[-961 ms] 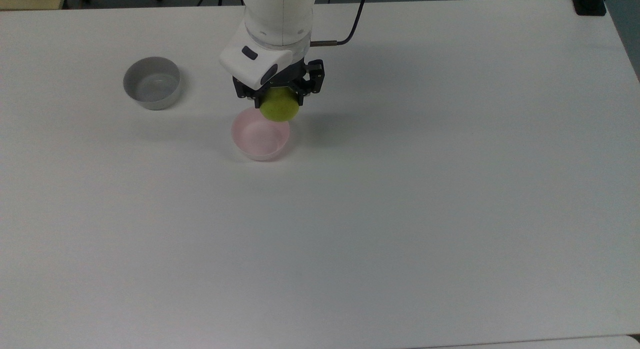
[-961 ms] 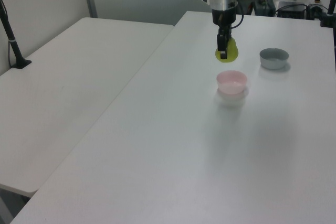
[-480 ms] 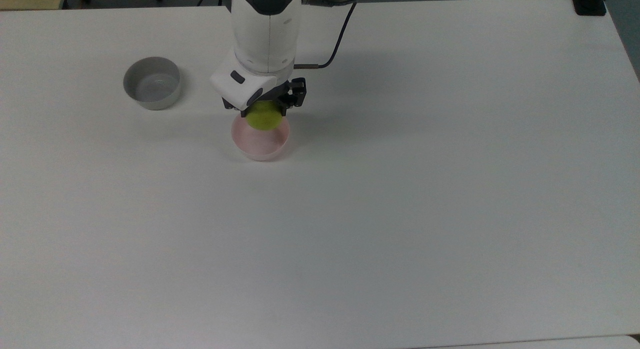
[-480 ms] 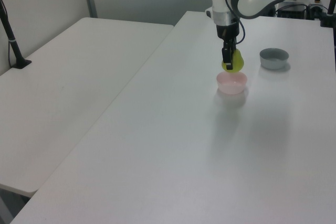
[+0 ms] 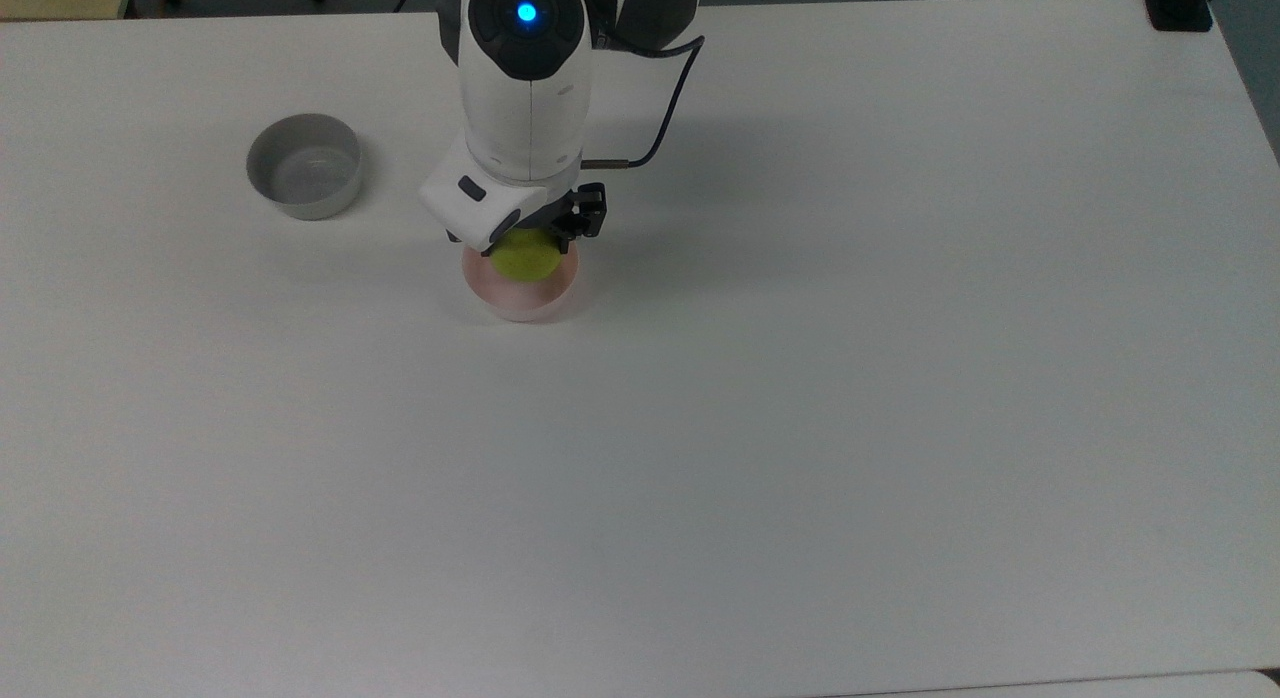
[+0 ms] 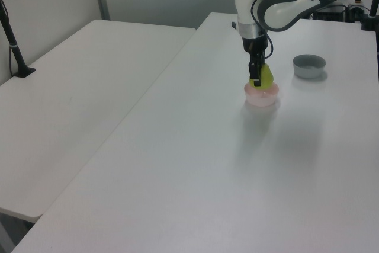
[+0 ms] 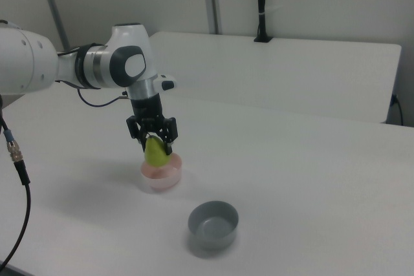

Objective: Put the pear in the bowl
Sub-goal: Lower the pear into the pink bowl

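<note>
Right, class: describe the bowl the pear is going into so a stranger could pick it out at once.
Start at the white table and find the robot arm's gripper holding a yellow-green pear. Directly beneath it sits the bowl. It is pale pink, unlike the grey bowl standing apart from it.

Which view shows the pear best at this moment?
The right view: the pear shows its tapering shape from the side, held in the pincer with its base at the pink bowl. In the top view the pear is a rounded patch partly under the wrist; in the left view the pear sits partly behind a finger.
</note>
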You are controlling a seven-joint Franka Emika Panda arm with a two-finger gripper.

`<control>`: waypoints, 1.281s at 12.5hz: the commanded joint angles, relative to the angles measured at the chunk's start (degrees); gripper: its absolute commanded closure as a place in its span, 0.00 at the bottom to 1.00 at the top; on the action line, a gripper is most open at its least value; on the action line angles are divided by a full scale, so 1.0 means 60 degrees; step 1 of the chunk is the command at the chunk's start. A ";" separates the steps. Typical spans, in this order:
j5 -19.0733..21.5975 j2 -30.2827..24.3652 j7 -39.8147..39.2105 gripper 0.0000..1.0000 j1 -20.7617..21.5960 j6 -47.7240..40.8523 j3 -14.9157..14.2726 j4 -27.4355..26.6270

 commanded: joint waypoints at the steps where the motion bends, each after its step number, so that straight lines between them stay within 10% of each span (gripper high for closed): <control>1: -0.0127 0.0074 -0.0043 0.65 0.0135 0.0393 -0.0157 -0.0265; 10: -0.0142 0.0280 -0.0013 0.43 0.0135 0.0555 -0.0172 -0.0221; 16: -0.0156 0.0280 0.0060 0.08 0.0120 0.0555 -0.0172 -0.0206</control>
